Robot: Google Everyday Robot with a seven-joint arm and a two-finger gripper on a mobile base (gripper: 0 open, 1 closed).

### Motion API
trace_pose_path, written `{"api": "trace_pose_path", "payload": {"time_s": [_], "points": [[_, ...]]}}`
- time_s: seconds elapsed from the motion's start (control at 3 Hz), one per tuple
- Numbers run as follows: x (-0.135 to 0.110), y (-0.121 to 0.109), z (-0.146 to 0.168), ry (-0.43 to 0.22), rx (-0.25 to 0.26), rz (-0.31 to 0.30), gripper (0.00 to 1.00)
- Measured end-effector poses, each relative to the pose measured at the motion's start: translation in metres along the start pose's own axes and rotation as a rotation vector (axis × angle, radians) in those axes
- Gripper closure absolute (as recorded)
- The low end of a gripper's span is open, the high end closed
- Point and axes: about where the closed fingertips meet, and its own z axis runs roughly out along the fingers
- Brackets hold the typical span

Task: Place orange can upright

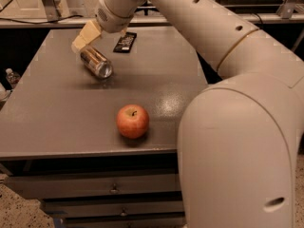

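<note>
The task is not yet done. The can lies on its side on the table, toward the far left corner, its silver end facing the front edge and a shadow beneath it. Nothing shows it standing, so the whole righting is left: take hold, tip it onto its base, let go.

The gripper sits just above and behind the can's far end, very close to it or perhaps touching; from this angle I cannot tell which. Whether the gripper is open or closed I cannot tell either, and I see no sign that it has the can in a firm hold. The arm reaches in from the right side and fills much of the near right of the view.

The table is a flat grey top with a dull sheen. An apple rests near the front edge, well apart from the can. A black packet lies flat by the far edge, just right of the gripper. Drawers sit under the front edge. Past the left edge, low down, stands a small bottle; a speckled floor shows below.
</note>
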Motion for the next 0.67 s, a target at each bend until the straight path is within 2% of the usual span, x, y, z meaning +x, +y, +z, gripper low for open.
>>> {"api": "trace_pose_path", "payload": {"time_s": [0.33, 0.67], "points": [[0.006, -0.008, 0.012, 0.04, 0.018, 0.001, 0.0], [0.004, -0.005, 0.026, 0.08, 0.028, -0.017, 0.0]]}}
